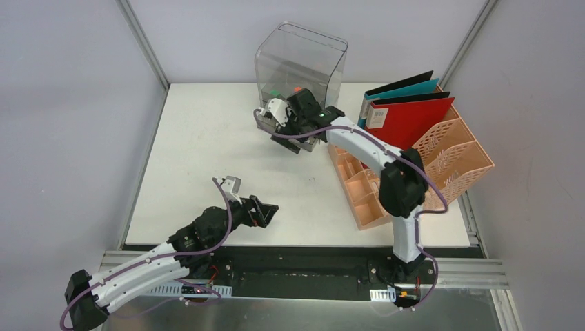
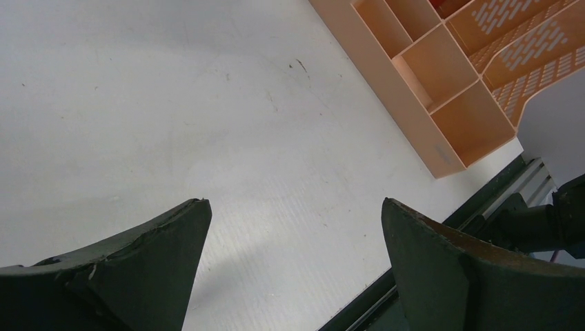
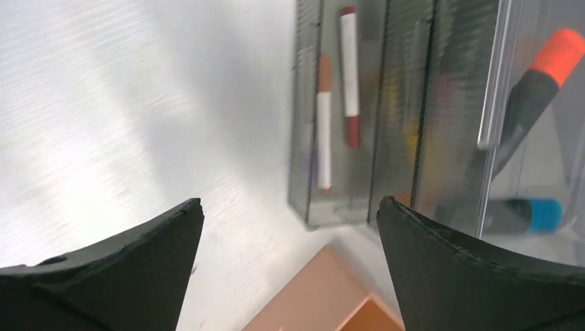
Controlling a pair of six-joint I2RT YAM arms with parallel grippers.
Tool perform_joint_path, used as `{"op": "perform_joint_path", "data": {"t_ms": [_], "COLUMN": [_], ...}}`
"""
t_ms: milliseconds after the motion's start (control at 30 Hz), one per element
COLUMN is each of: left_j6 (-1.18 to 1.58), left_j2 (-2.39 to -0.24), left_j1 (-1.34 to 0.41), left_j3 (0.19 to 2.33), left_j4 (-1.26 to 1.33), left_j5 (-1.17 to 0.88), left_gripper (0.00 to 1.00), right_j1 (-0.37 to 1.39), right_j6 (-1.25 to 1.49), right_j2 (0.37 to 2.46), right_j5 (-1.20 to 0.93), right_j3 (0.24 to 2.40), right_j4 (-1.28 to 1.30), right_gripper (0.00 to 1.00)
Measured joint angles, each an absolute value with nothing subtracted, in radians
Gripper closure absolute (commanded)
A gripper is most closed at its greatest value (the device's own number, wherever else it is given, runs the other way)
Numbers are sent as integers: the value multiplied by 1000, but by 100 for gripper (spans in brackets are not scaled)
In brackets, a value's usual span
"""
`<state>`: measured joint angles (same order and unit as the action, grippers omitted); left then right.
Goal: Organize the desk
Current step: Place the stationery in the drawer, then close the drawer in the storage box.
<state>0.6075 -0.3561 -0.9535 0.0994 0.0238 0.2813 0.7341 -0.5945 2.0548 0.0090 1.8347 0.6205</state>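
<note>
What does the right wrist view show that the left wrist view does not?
Only right wrist: a clear grey plastic drawer box holding two white pens and an orange-capped dark marker. Only left wrist: the peach plastic lattice file rack with its open compartments, and the black front edge. Both: the flat white desk tabletop, part of that rack, and an open gripper: left end effector, right end effector.

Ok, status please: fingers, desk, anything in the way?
Left fingers open, empty, over desk. Right fingers open, empty, at clear box; two pens in its tray. Rack close beside right arm.
</note>
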Motion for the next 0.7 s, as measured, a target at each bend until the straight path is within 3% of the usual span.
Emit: {"op": "perform_joint_path", "data": {"t_ms": [433, 700], "left_j6": [653, 647], "left_j2": [-512, -601], "left_j1": [-953, -949], "left_j3": [107, 190], "left_j4": [63, 71], "left_j5": [281, 325], "left_gripper": [1, 1], "right_j1": [721, 499], "right_j6": [-562, -467], "right_j2": [1399, 1123], "right_j5": [-167, -308], "right_j3": [1390, 1156], "right_j4": [647, 577], "right_gripper": [0, 0]}}
